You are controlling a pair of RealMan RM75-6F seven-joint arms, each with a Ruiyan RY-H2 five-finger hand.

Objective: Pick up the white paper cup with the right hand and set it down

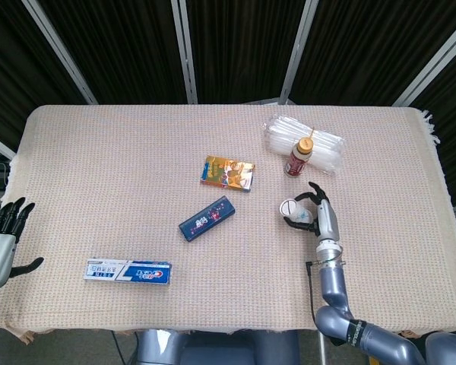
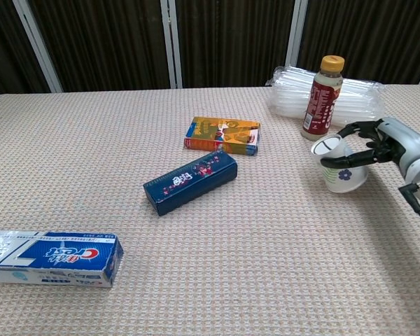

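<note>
At the far left edge of the head view, the left hand (image 1: 1,236) hangs off the desk (image 1: 99,152) with its fingers spread and nothing in them; it plays no part here. On the woven cloth near that side lies a toothpaste box (image 2: 49,257), flat and close to the front edge. Further along, a dark blue box (image 2: 190,182) lies at a slant, and just behind it sits an orange box (image 2: 222,136), the two near each other but not clearly touching.

Toward the right, a brown bottle (image 2: 321,89) with a yellow cap stands upright in front of a bundle of clear plastic packaging (image 1: 304,141). Just ahead of the bottle is the white paper cup (image 2: 339,168), upside down with its mouth down, leaning slightly, and its rim at or very near the cloth. The right hand (image 2: 378,143) holds it from the right side, dark fingers (image 2: 346,159) wrapped around the upper wall.

By the look of it, this is the set-down step, nearly finished. The next move calls for confirming the rim sits flat, then spreading the fingers evenly and drawing the hand away to the right without dragging the light cup or tipping it toward the bottle.
</note>
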